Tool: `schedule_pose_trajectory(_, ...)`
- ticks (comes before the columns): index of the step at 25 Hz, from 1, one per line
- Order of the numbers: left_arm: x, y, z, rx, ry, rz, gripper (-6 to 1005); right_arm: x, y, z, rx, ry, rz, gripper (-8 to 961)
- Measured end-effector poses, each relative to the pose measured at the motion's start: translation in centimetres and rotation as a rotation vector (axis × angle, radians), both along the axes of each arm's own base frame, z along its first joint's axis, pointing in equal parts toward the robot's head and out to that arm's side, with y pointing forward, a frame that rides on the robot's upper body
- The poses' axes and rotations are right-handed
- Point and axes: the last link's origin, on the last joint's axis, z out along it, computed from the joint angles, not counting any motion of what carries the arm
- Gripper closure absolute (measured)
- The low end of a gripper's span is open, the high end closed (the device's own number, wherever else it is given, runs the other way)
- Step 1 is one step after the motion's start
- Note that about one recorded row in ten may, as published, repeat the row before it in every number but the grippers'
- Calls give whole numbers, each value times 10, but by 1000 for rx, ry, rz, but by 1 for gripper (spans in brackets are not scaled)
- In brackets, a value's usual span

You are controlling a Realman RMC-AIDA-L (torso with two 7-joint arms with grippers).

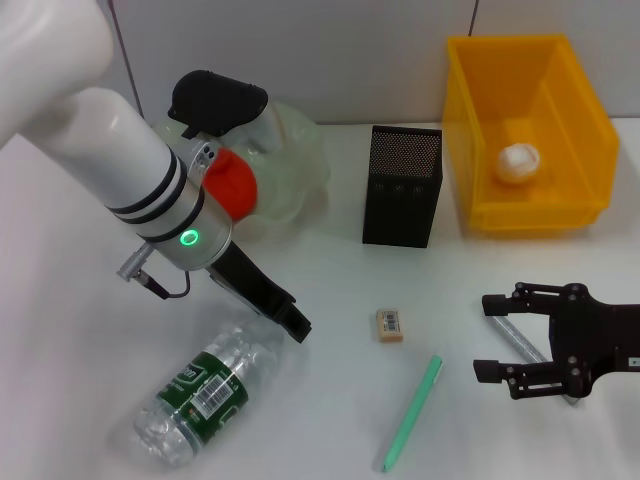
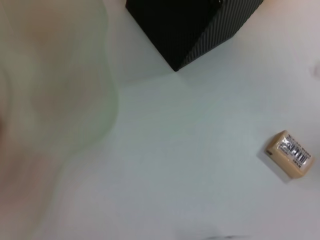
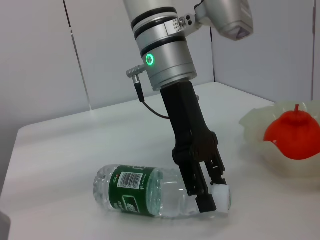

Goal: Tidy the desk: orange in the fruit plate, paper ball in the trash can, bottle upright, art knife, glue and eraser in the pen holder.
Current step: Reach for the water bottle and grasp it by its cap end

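A clear bottle with a green label [image 1: 200,395] lies on its side at the front left. My left gripper [image 1: 290,322] is shut on its neck by the white cap, as the right wrist view [image 3: 210,192] shows; the bottle [image 3: 145,192] still rests on the table. The orange [image 1: 232,186] sits in the translucent fruit plate [image 1: 300,150]. The paper ball [image 1: 519,161] lies in the yellow bin [image 1: 470,120]. The eraser [image 1: 390,325] and the green art knife [image 1: 412,412] lie on the table. My right gripper [image 1: 492,337] is open, above the grey glue stick [image 1: 522,345].
The black mesh pen holder [image 1: 402,187] stands at the middle back, between plate and bin. The left wrist view shows its corner [image 2: 200,30], the eraser [image 2: 290,154] and the blurred plate rim [image 2: 75,100]. The orange [image 3: 295,132] also shows in the right wrist view.
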Motion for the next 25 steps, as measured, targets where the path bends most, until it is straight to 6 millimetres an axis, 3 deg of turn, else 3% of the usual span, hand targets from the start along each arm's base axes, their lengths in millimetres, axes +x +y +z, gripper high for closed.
schedule_pose_trajectory(5,-1,-1,-1,-5,6,-4,236,0,0,0,-1,2,0,127)
schedule_pose_trajectory(8,-1,-2,-4,-12,12,-12,362,-1,0,-1,-4,3,-1,127)
schedule_pose_trajectory(18,-1,-1,-4,-2,11,-17,391,-1,-1,0,-5,7,0,128)
schedule_pose_trajectory(25,-3,-2,-5,-9,22,-19,496,-1,0,0,-3,9,0,128)
